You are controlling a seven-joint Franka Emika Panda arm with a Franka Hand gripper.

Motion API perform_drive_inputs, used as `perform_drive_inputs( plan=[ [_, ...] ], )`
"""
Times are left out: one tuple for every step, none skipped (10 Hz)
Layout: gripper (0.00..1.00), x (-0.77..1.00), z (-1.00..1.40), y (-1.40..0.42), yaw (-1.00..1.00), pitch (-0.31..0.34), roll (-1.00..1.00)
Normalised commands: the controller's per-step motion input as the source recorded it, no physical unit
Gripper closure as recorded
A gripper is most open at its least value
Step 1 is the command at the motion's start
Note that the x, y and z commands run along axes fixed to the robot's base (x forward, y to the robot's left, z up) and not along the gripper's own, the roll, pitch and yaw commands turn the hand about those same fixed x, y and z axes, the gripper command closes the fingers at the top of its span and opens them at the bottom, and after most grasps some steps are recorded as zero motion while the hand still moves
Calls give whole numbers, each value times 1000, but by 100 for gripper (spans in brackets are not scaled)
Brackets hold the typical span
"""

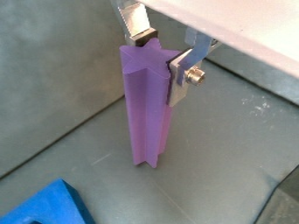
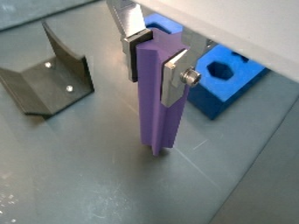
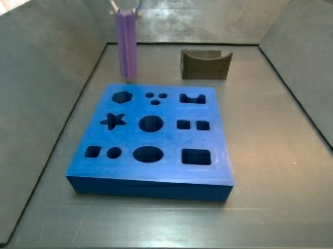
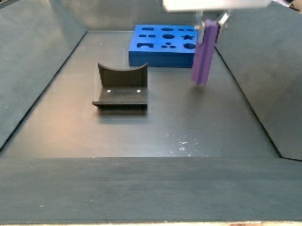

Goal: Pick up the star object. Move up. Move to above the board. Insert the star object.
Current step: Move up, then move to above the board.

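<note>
Fingers [image 2: 176, 77] of the gripper [image 2: 156, 59] are clamped on the top end of the star object [image 2: 158, 96], one silver plate pressed to each side of it, as I see in both wrist views. I read the purple piece as upright, its lower end at or just off the grey floor [image 4: 154, 132]; I cannot tell whether it touches. In a side view the star object [image 3: 128, 44] stands just beyond the far left corner of the board [image 3: 154, 136], apart from it. The blue board lies flat with its dark cut-outs facing up, the star-shaped hole [image 3: 113, 121] near its left edge. In a side view the gripper [image 4: 214, 22] comes down from above onto the piece, with the board [image 4: 165, 44] behind it toward the far wall. The fixture [image 4: 120, 86] sits on the floor nearer the middle, well apart from both; it also shows in a wrist view [image 2: 49, 77].
</note>
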Motion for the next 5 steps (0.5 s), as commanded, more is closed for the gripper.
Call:
perform_drive_inputs(
  plan=[
    [100, -11, 569, 5, 2, 51, 12],
    [100, 3, 369, 10, 4, 64, 23],
    [100, 9, 214, 11, 4, 77, 31],
    [100, 208, 1000, 118, 287, 49, -492],
    [100, 208, 1000, 117, 278, 65, -487]
  ],
)
